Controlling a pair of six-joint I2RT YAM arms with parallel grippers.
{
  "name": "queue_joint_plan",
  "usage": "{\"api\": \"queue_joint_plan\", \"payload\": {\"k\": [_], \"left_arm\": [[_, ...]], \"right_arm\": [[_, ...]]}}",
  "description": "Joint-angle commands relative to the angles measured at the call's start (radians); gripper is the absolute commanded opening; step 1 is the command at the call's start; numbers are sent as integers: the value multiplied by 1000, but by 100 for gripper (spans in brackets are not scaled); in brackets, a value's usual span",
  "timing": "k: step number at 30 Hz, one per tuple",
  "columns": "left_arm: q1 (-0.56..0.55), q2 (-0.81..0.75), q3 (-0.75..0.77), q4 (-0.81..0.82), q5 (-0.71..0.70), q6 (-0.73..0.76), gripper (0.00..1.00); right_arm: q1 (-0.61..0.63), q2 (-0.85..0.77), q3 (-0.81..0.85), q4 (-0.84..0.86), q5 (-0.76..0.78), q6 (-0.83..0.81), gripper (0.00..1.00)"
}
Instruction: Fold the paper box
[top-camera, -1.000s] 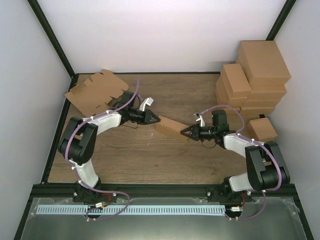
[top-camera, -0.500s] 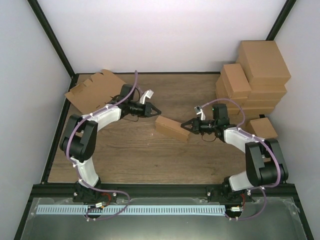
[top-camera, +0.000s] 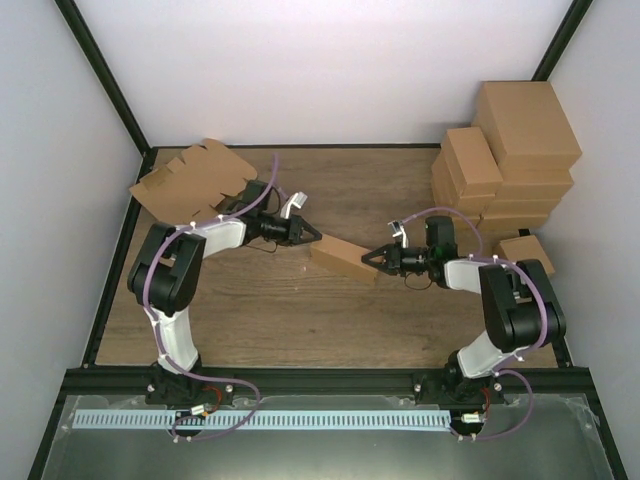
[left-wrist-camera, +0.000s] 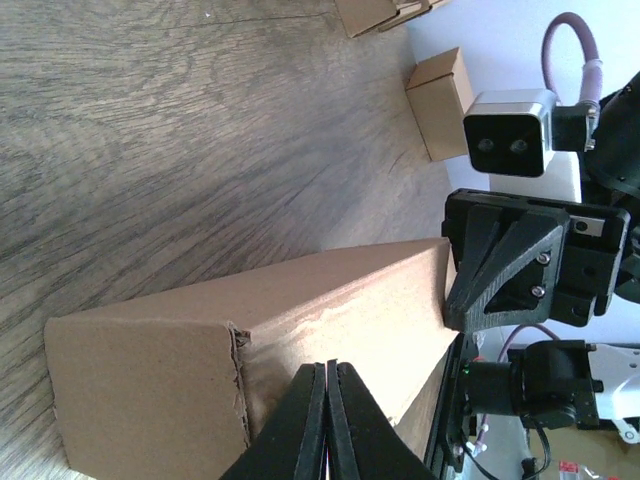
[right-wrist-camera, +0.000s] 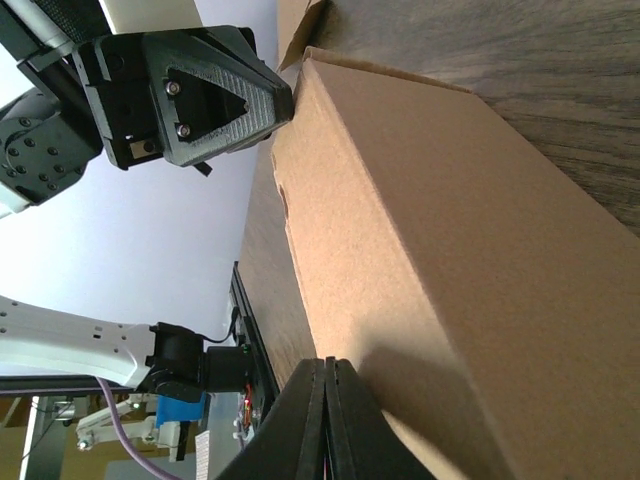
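Fingertips of the left gripper (left-wrist-camera: 327, 375) are pressed flat together with no gap, forming one dark wedge in the left wrist view. The wedge tip rests against the long upper face of the paper box (left-wrist-camera: 320, 310), close to one end. The right gripper (right-wrist-camera: 326, 372) is likewise closed, its two fingers meeting along a thin seam. Its tip touches the broad brown face of the box near the opposite end. Neither gripper clamps any cardboard; both only touch the box from outside.

Seen from overhead, the two arms reach inward from either side, and the box lies between their tips in the middle of the wooden table (top-camera: 270, 310). It is a closed, long rectangular shape set at a slight slant, with its left end a little farther from the arm bases than its right end. The left wrist view shows a square end face with a slightly ragged edge at its upper corner.

A pile of notched cardboard blanks (top-camera: 190, 185) leans in the far left corner, just behind the left arm. A stack of closed brown cartons (top-camera: 510, 150) fills the far right corner against the wall. One small carton (top-camera: 527, 253) sits beside the right arm, near that stack.
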Motion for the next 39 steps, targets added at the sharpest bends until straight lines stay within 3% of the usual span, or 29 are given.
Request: {"api": "queue_joint_plan", "payload": {"k": [1, 8, 19, 26, 31, 35, 36, 37, 38, 39], "left_arm": [[-6, -37, 42, -84, -27, 34, 4], [-25, -53, 41, -94, -22, 28, 4], [-31, 19, -74, 44, -27, -21, 4], [-33, -66, -62, -42, -68, 20, 4], [-47, -197, -147, -48, -136, -3, 6], [-84, -384, -259, -90, -256, -30, 20], [-88, -430, -282, -105, -285, -41, 30], [-89, -475, -308, -118, -316, -61, 50], [-89, -518, -332, -124, -344, -82, 60], [-89, -559, -357, -123, -362, -105, 78]], "right_arm": [[-13, -71, 44, -135, 46, -61, 1], [-12, -147, 59, -162, 0, -71, 1], [-13, 44, -56, 23, 46, -38, 1], [-12, -77, -7, -160, 118, -103, 1], [57, -182, -44, -310, 317, -129, 1], [140, -292, -163, -313, 426, -82, 2], [160, -319, -191, -308, 431, -67, 2], [173, -352, -216, -307, 432, -54, 2], [183, -383, -237, -306, 429, -40, 2], [187, -415, -251, -309, 422, -32, 2]]}}
